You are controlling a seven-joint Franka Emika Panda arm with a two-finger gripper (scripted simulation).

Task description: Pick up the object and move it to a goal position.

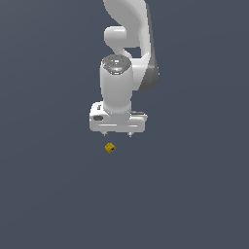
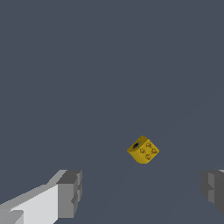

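Observation:
The object is a tiny yellow-gold cube with small studs and a dark hole on one face. It lies on the dark grey floor, just in front of and below the white gripper in the exterior view. In the wrist view the cube lies apart from both fingers, ahead of the gap between them. The gripper is open and empty, its jaws spread wide. One grey fingertip and the other fingertip show at the frame's edges.
The white arm rises above the gripper. The floor is a plain dark grey surface with no other objects or edges in view.

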